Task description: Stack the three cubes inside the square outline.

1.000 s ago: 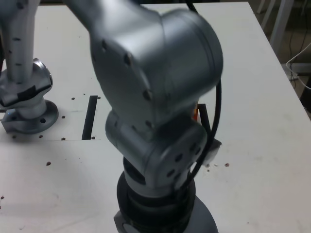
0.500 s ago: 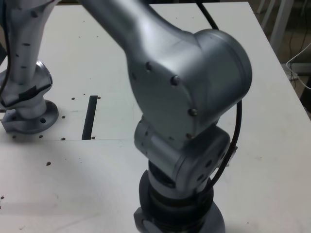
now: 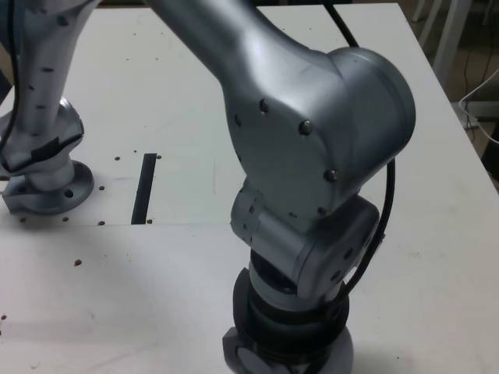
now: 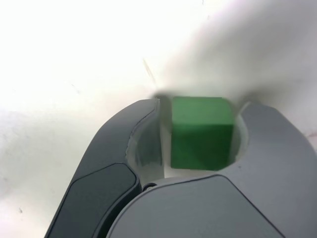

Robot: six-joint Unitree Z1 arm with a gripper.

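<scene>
- Wrist view: green cube sits between the two dark fingers of the gripper, resting on the white table.
- One finger looks pressed to the cube's side, or very nearly so; the edge there is soft and blurred.
- The other finger stands just off the cube's opposite face; a thin pale gap shows between them.
- Jaws are drawn in close around the cube but not clamped on both sides; whether the cube is truly gripped I cannot tell.
- Cube is upright, its top face and one side face both visible, set between the claw's tips rather than deep in the throat.
- Exterior view: the grey arm fills the middle of the picture and hides the claw and the cube beneath it.
- Straight black tape strip lies on the table well off towards the exterior view's left of the arm's wrist.
- The arm's base is bolted down further to that same side.
- Red cube, yellow cube and square outline: not seen in either view.
</scene>
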